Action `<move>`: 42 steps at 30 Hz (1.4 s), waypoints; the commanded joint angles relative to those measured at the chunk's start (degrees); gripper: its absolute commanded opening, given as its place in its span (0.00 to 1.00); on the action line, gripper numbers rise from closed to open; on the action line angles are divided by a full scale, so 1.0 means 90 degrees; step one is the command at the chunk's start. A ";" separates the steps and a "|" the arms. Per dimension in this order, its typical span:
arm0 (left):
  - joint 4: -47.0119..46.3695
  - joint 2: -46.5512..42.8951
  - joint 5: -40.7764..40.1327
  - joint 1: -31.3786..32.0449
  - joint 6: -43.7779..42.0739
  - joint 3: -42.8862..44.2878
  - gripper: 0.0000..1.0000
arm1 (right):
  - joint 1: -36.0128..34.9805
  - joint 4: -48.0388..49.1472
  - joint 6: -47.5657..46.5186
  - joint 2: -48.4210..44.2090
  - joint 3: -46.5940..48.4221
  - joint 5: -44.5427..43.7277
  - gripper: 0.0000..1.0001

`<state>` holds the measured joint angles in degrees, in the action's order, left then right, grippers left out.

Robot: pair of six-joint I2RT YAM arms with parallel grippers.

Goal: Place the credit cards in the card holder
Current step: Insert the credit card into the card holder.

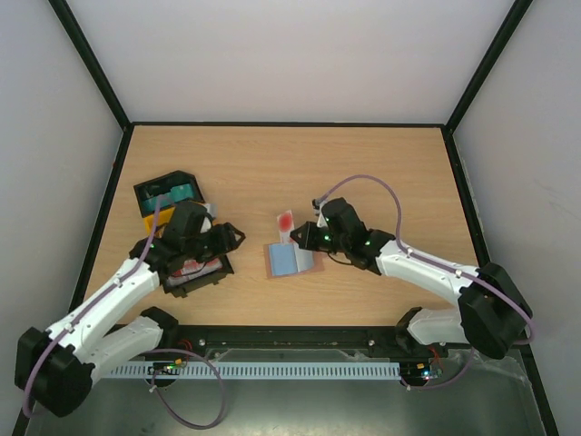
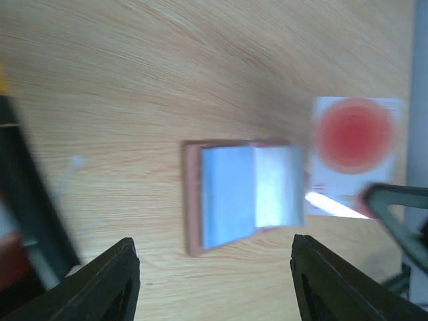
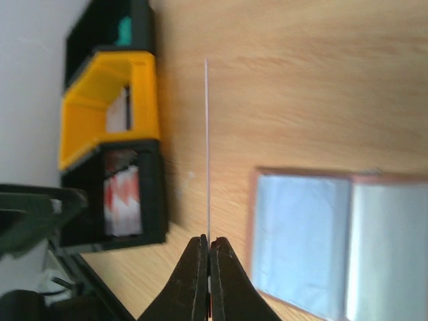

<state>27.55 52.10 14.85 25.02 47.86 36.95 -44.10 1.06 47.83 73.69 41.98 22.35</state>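
Right gripper (image 3: 208, 249) is pinched tight on a credit card (image 1: 285, 224), the red-and-white one. In the right wrist view the card shows edge-on as a thin pale line running up from the closed fingertips. From the top camera it sits just above centre of the frame, with the red circle facing up and its lower end at the gripper.

Card holder (image 1: 289, 260) lies open and flat on the wooden table (image 1: 363, 173), right below the held card, roughly mid-frame. Its inside looks pale bluish-grey with a brown border around it (the left wrist view is pretty blurry, so I can't make out the slots).

Left gripper (image 2: 215, 281) has its fingers spread wide with nothing between them. In its own view it looks across bare table toward the open holder. From the top camera that arm sits at centre left, over the trays.

Over there a black tray (image 1: 166, 193) holds something teal, a yellow tray (image 3: 110, 107) is next to it, and another black tray (image 3: 130, 194) has a red-and-white patterned card (image 3: 120, 200) inside. All three trays are well apart from the holder.
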 commanded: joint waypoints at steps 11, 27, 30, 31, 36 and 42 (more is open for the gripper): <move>-0.1941 0.2716 -0.1174 0.2518 0.0650 0.0512 0.54 | 0.0171 0.0171 0.0151 -0.0763 -0.1740 -0.0243 0.02; -0.2097 0.3634 -0.1703 0.2738 0.0541 0.0337 0.44 | 0.0427 0.2214 0.0320 -0.0397 -0.2626 0.0339 0.02; -0.2068 0.3690 -0.1737 0.2733 0.0592 0.0323 0.43 | 0.0428 0.2622 0.0456 -0.0383 -0.2893 0.0433 0.02; -0.2057 0.3711 -0.1743 0.2730 0.0620 0.0315 0.43 | 0.0427 0.2717 0.0486 -0.0356 -0.2955 0.0470 0.02; -0.2085 0.3831 -0.1718 0.2735 0.0753 0.0231 0.41 | 0.0433 0.3237 0.0622 -0.0062 -0.3148 0.0813 0.02; -0.1889 0.3945 -0.1810 0.2733 0.0966 0.0190 0.37 | 0.0429 0.3911 0.0950 0.0237 -0.3265 0.1111 0.02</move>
<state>9.17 86.80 0.14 49.34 54.76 39.44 -40.47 29.39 53.93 74.52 13.61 30.11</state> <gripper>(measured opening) 0.376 0.022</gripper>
